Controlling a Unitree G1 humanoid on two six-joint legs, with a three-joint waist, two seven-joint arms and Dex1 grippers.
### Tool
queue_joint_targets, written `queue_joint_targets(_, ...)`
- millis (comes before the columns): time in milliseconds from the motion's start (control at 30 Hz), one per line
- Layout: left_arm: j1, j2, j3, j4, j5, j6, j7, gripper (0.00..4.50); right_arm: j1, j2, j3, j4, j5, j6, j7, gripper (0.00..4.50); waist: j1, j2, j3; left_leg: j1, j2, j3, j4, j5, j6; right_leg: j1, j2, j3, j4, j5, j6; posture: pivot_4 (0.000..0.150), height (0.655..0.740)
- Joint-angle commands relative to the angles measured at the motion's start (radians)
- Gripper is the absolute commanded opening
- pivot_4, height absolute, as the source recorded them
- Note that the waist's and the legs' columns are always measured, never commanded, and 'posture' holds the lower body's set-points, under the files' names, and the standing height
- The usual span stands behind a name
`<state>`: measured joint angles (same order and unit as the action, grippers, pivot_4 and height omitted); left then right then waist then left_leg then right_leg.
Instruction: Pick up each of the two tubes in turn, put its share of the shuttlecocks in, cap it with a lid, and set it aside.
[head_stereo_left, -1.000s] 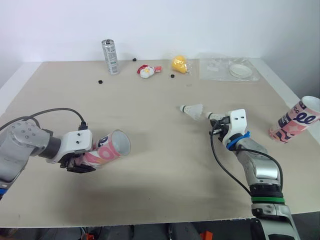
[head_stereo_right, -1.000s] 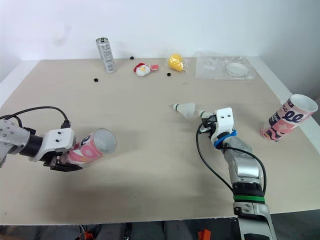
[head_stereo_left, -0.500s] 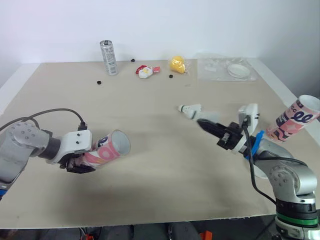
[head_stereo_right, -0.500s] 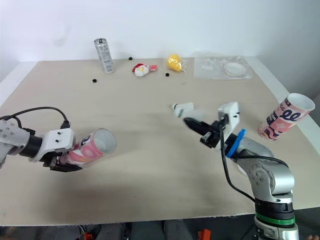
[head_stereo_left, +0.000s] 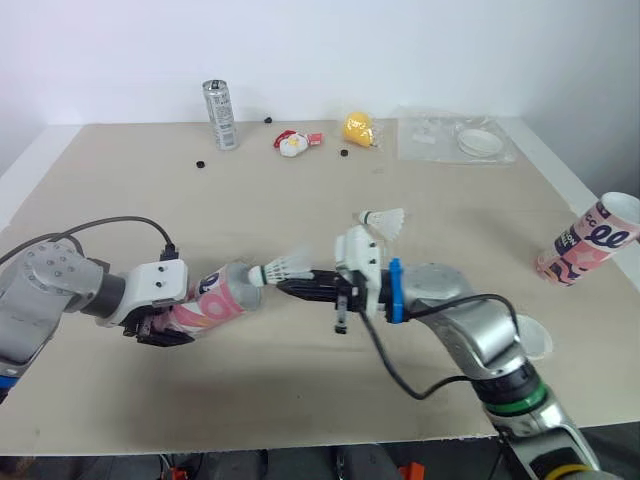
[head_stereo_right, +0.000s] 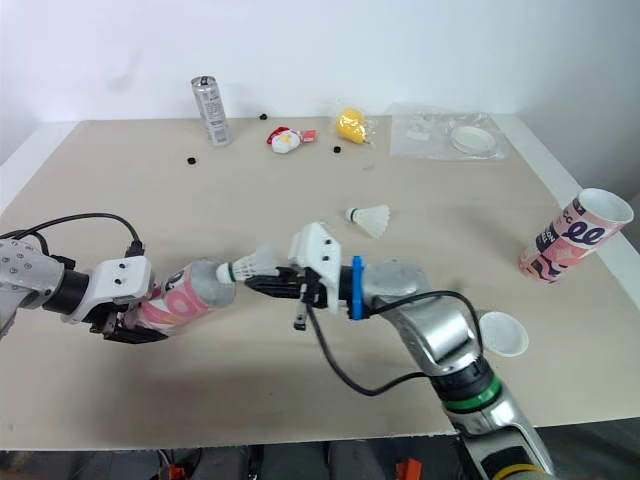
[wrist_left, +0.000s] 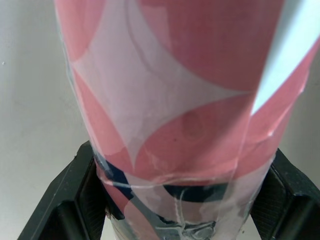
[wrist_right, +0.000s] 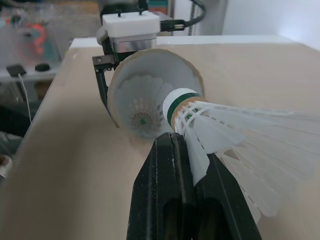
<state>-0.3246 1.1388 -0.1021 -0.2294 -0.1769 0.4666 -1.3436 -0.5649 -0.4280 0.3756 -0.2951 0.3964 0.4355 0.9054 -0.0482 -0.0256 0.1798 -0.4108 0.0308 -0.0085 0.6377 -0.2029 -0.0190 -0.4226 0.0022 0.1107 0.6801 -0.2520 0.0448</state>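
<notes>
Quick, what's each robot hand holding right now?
Left hand: closed, holding the pink tube.
Right hand: closed, pinching a shuttlecock at the tube's open end.

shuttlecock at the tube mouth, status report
Left gripper shut on tube, mouth toward right arm. Right gripper shut on shuttlecock, cork at the mouth, not yet in. Second shuttlecock already inside; path clear.

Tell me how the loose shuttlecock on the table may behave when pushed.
The loose shuttlecock looks light, so it would probably skid easily. Lying on its side, the cone may roll in a curve. Its thin feathers likely bend.
</notes>
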Motion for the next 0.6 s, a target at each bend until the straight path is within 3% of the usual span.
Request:
queue_joint_targets(33, 0.006, -0.007, -0.015, -0.011, -0.002, 0.006, 0.000, 3.35, -0.030, 0.025, 0.018, -0.005, -0.036, -0.054, 0.025, 0.36, 0.001, 0.000, 0.000, 0.000, 0.000, 0.000, 0.000, 0.000, 0.000, 0.000, 0.000, 0.000, 0.000, 0.000, 0.000, 0.150, 0.7400)
queue_joint_targets(133, 0.008, -0.007, -0.014, -0.014, -0.003, 0.008, 0.003, 3.35, -0.031, 0.044, 0.008, -0.011, -0.014, -0.037, 0.036, 1.46, 0.000, 0.000, 0.000, 0.000, 0.000, 0.000, 0.000, 0.000, 0.000, 0.000, 0.000, 0.000, 0.000, 0.000, -0.001, 0.150, 0.7400)
queue_joint_targets(333, 0.013, -0.011, -0.014, -0.022, -0.004, 0.012, 0.009, 3.35, -0.015, 0.082, -0.069, -0.058, 0.072, 0.032, 0.003, 4.43, 0.000, 0.000, 0.000, 0.000, 0.001, -0.001, 0.000, 0.000, 0.000, 0.000, 0.000, -0.001, 0.000, 0.000, -0.002, 0.150, 0.7400)
queue_joint_targets(433, 0.019, -0.011, -0.011, -0.024, -0.003, 0.013, 0.011, 3.35, 0.024, 0.085, -0.175, -0.083, 0.130, 0.072, -0.065, 4.43, 0.001, 0.000, 0.000, 0.000, 0.000, -0.001, 0.000, 0.000, 0.000, 0.001, 0.000, -0.001, 0.000, 0.000, -0.001, 0.150, 0.7400)
queue_joint_targets(600, 0.024, -0.013, -0.010, -0.025, -0.004, 0.013, 0.013, 3.35, 0.101, 0.066, -0.326, 0.029, -0.030, -0.048, -0.273, 4.43, 0.001, -0.001, -0.001, 0.000, -0.001, 0.000, 0.000, 0.000, 0.000, 0.001, -0.002, 0.000, 0.000, -0.001, -0.001, 0.150, 0.7400)
